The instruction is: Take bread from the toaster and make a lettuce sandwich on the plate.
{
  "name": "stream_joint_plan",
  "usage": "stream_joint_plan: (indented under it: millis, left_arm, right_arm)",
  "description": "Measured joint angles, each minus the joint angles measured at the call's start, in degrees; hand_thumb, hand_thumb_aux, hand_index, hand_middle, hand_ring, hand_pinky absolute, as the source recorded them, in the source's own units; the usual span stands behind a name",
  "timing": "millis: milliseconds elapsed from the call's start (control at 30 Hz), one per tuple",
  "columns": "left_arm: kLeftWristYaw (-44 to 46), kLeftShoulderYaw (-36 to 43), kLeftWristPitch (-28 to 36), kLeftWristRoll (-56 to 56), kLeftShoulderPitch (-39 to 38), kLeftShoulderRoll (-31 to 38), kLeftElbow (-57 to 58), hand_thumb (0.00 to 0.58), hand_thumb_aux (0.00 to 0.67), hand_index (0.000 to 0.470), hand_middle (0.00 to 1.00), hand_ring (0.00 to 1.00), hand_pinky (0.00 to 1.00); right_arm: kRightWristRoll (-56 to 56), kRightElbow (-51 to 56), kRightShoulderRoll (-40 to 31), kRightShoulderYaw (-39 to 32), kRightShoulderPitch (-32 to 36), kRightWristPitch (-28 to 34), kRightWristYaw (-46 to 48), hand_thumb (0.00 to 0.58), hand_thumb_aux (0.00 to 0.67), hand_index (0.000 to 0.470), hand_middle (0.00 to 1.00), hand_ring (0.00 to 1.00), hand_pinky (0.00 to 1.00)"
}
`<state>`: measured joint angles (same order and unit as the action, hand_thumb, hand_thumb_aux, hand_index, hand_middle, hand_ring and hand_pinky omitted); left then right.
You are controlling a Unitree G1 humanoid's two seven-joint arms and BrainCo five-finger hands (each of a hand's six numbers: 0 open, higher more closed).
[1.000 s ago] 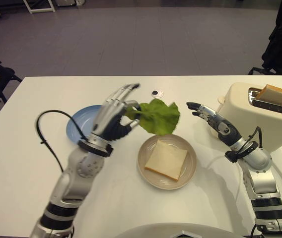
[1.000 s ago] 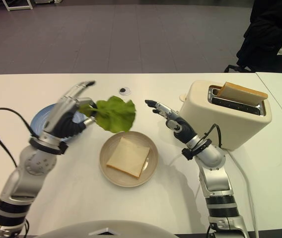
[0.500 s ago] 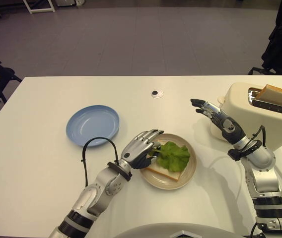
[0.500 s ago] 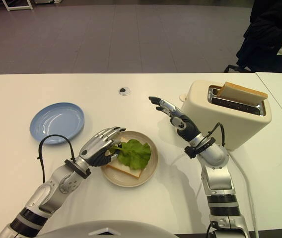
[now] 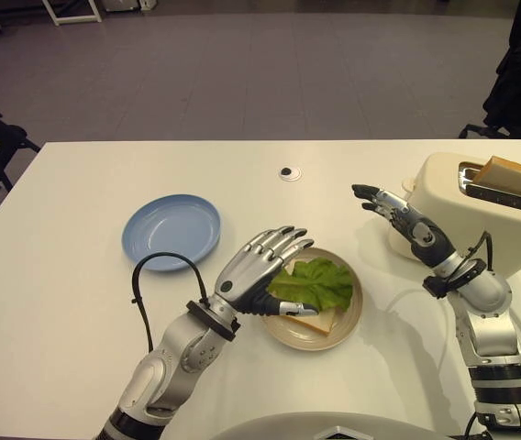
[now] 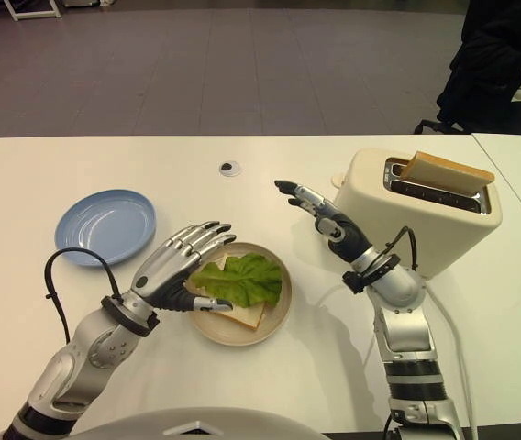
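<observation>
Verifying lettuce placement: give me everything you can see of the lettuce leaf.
The lettuce leaf is green and crinkled, lying flat and spread over the bread slice on the beige plate, covering most of it; bread shows at the near edge. The left hand, fingers open, overlaps its left side; contact can't be told.

Lettuce leaf [image 5: 315, 282] lies flat on the bread slice [image 5: 320, 322] in the tan plate [image 5: 352, 308]; another slice [image 5: 517, 176] stands in the toaster [image 5: 517, 234].
</observation>
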<state>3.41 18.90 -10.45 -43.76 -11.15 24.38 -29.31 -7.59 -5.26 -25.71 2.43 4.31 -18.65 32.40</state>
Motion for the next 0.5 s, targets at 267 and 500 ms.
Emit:
stream_joint_plan:
  millis: [267,500]
  left_arm:
    - [-1.04,-9.05,-6.88,40.47,-10.86,-10.32,1.57,0.0,0.0,0.0,0.0,0.0,0.0]
    - [2.12,-9.43,-9.05,44.51,-10.85,-12.42,2.97,0.0,0.0,0.0,0.0,0.0,0.0]
  right_arm:
    - [13.8,15.8,-21.79,13.72,12.68,-12.68,-6.58,0.0,0.0,0.0,0.0,0.0,0.0]
    - [38.2,45.74,-34.55,5.69,20.3,-21.96,-27.53,0.0,0.0,0.0,0.0,0.0,0.0]
